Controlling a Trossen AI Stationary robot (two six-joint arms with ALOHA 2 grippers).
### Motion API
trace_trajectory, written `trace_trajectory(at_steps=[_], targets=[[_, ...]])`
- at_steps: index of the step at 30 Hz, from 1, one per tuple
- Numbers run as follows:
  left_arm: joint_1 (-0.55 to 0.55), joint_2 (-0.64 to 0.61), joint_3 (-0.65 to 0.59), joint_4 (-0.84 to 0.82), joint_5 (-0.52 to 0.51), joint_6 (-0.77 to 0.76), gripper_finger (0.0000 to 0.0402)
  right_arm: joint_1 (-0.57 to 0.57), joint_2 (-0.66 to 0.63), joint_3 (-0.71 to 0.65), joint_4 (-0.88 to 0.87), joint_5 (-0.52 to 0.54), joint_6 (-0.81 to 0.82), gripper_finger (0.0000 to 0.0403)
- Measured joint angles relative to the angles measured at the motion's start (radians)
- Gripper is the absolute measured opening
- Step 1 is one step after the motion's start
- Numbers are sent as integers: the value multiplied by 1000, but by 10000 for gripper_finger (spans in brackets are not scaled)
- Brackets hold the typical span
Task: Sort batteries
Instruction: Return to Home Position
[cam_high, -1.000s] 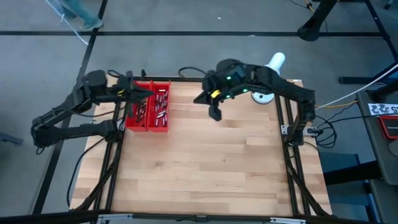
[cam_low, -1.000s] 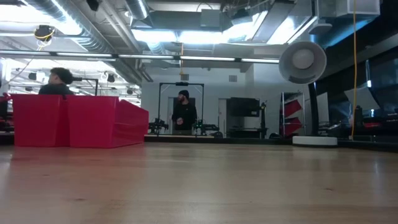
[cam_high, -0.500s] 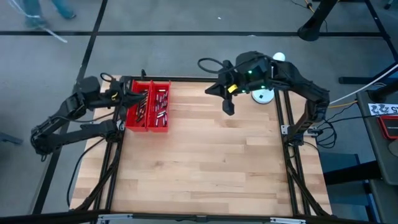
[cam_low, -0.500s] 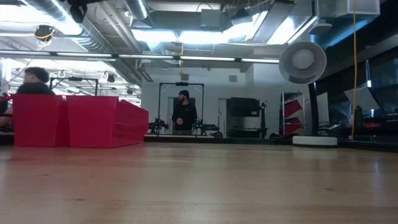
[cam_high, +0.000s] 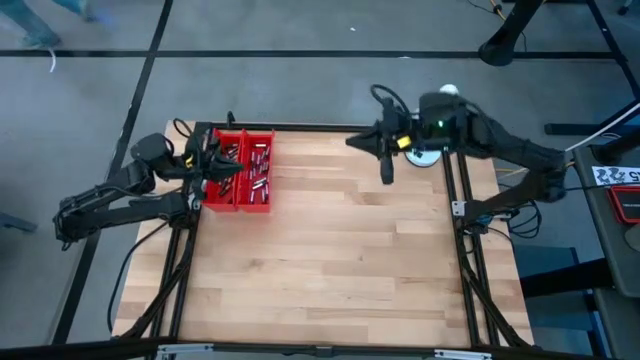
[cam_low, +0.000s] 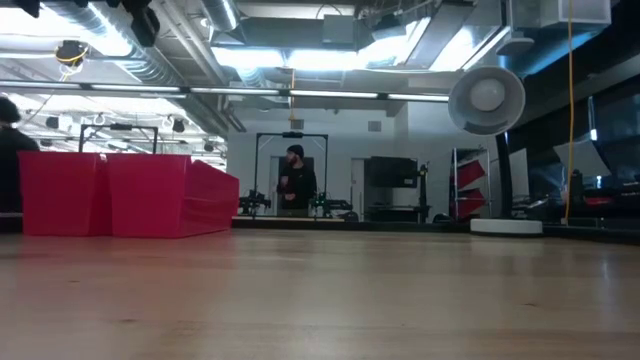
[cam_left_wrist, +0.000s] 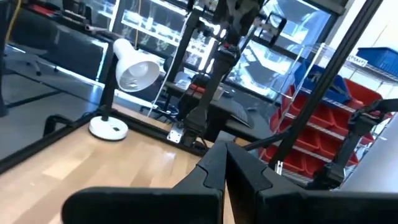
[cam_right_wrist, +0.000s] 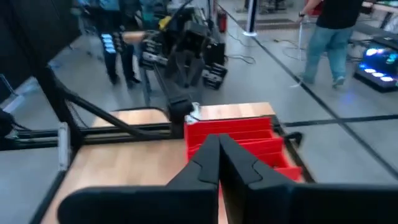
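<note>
**Q:** High view: where did the batteries sit?
**A:** The batteries (cam_high: 258, 172) lay inside two red trays (cam_high: 238, 206). The trays stood side by side at the far left corner of the table (cam_high: 330, 270), and both held some.

**Q:** And the arms?
**A:** The left gripper (cam_high: 215, 165) hovered at the left tray's outer edge. The right gripper (cam_high: 386, 172) hung over bare wood near the far right, close to the white lamp (cam_high: 428, 154) and well apart from the trays.

**Q:** Low view?
**A:** The tray walls hid the batteries. A person (cam_low: 296, 180) stood in the room behind the table.

**Q:** Left wrist view?
**A:** The left pincer's fingers (cam_left_wrist: 208, 171) were pressed together, the gap narrow, with nothing between them. The lamp and the right arm (cam_left_wrist: 217, 68) showed across the table.

**Q:** Right wrist view?
**A:** The right pincer's fingers (cam_right_wrist: 205, 158) were likewise drawn together on nothing. The trays and the left arm (cam_right_wrist: 186, 56) lay beyond them; whether batteries showed there could not be told
</note>
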Motion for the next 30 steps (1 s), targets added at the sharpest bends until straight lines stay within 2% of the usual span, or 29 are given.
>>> trace_trajectory(at_steps=[6,11,16,22,30], targets=[[-100,31,-48,83,-75,2,0,0,-176,-419,378,-38,129,2],[-137,64,-52,88,-88,53,0,2,-265,-665,548,-53,233,2],[-136,43,-52,66,-96,90,0,1,-357,-860,711,-50,292,2],[-118,0,-56,-41,-130,108,0,1,-468,-1046,853,-42,302,3],[-115,-103,-187,-3,-139,33,0,0,-546,-1218,952,-39,372,3]])
